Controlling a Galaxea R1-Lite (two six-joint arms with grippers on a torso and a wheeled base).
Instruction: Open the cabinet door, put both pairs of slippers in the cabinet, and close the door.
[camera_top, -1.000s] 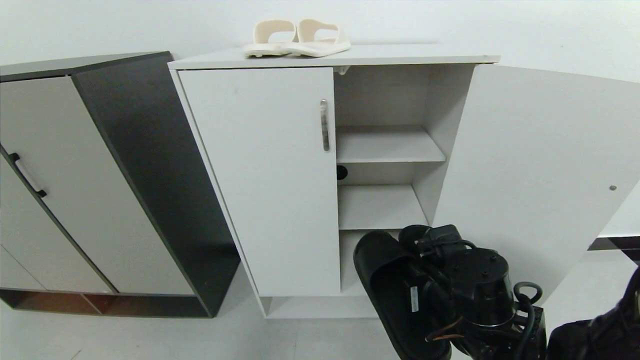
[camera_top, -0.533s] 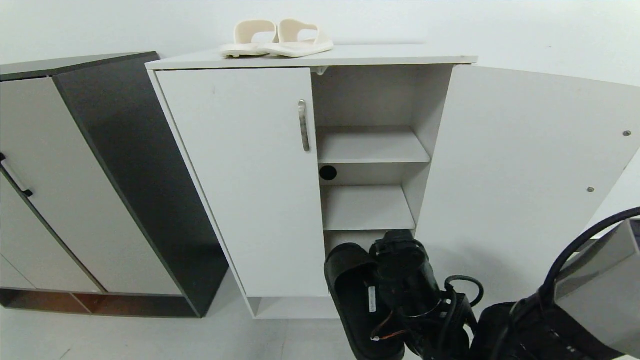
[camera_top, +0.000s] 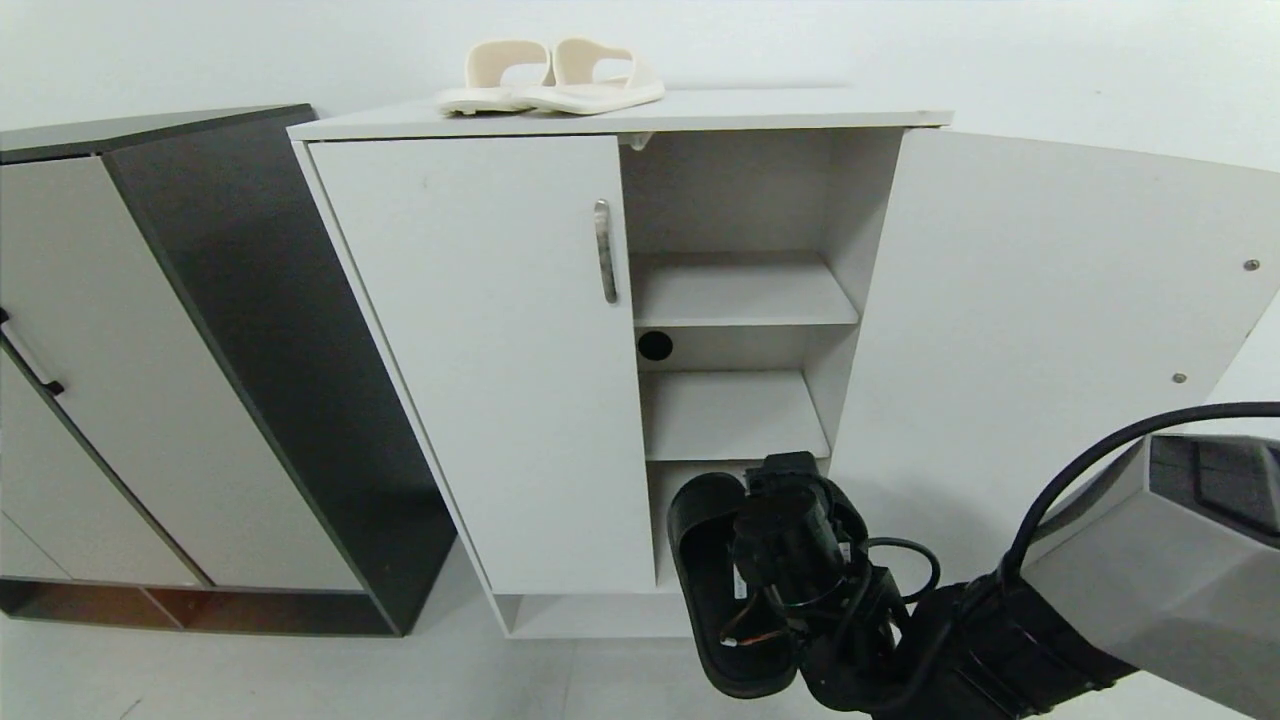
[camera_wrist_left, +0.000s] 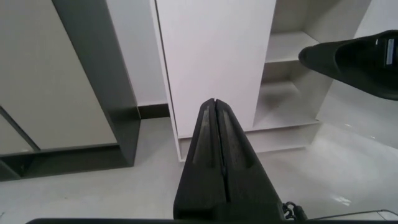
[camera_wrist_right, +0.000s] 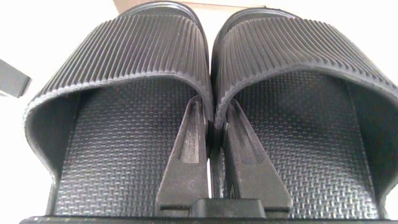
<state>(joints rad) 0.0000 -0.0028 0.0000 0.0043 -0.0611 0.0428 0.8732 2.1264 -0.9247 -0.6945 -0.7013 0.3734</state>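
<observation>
The white cabinet (camera_top: 620, 108) has its left door (camera_top: 490, 360) shut and its right door (camera_top: 1030, 330) swung wide open, showing two bare shelves (camera_top: 740, 290). A cream pair of slippers (camera_top: 550, 78) lies on the cabinet top. My right gripper (camera_wrist_right: 212, 134) is shut on the black slippers (camera_wrist_right: 143, 81), pinching their inner edges together. It holds the black slippers (camera_top: 705, 560) just in front of the cabinet's lowest compartment. My left gripper (camera_wrist_left: 215, 124) is shut and holds nothing, low over the floor before the cabinet; the black slippers (camera_wrist_left: 354, 59) show beyond it.
A dark cabinet (camera_top: 270, 340) with light doors stands close against the white one's left side. The metal handle (camera_top: 603, 250) sits at the shut door's inner edge. The open door bounds the space on the right. Bare light floor (camera_top: 300, 680) lies in front.
The head camera shifted, so the cabinets slid left in the picture. My right gripper has carried the black slippers down and closer to the cabinet's lowest opening.
</observation>
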